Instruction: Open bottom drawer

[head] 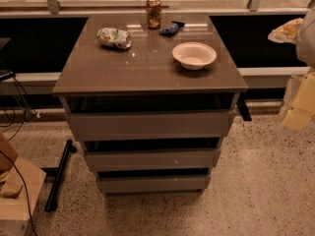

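Observation:
A grey-brown cabinet (147, 68) stands in the middle of the camera view with three flat handleless drawer fronts. The bottom drawer (153, 183) is the lowest and narrowest front, with a dark gap above it. The middle front (152, 159) and the top front (150, 125) sit above it. My gripper (299, 113) is a pale blurred shape at the right edge, well to the right of the cabinet, well above the top drawer's height and touching nothing.
On the cabinet top lie a crushed can (114, 38), a soda can (153, 12), a blue packet (172, 27) and a white bowl (194, 55). A black bar (59, 176), cables and a cardboard box (15, 195) are on the floor at left. Speckled floor lies in front.

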Robot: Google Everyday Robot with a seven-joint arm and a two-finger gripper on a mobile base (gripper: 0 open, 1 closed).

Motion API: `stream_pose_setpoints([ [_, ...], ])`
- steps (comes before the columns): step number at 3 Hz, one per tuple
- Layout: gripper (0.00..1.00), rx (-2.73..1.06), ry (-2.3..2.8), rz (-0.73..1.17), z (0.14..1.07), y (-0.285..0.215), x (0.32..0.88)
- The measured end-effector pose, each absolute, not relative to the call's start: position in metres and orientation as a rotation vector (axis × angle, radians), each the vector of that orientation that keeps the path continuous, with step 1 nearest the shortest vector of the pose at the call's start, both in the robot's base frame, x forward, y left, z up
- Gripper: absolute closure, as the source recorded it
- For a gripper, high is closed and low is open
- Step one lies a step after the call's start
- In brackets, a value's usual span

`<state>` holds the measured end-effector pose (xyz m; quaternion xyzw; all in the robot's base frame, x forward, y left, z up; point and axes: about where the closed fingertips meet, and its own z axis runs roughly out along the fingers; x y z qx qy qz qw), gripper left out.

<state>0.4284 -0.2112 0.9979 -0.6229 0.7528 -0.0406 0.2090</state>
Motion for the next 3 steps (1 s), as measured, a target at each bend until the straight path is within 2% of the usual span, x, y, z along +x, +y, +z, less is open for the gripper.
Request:
stream_pose_setpoints([
  [2, 0.0, -1.71, 2.059, -0.113, 0.987, -0.207, 0.424],
  [3, 0.0, -1.649, 2.038, -0.054, 0.966, -0.208, 0.419],
])
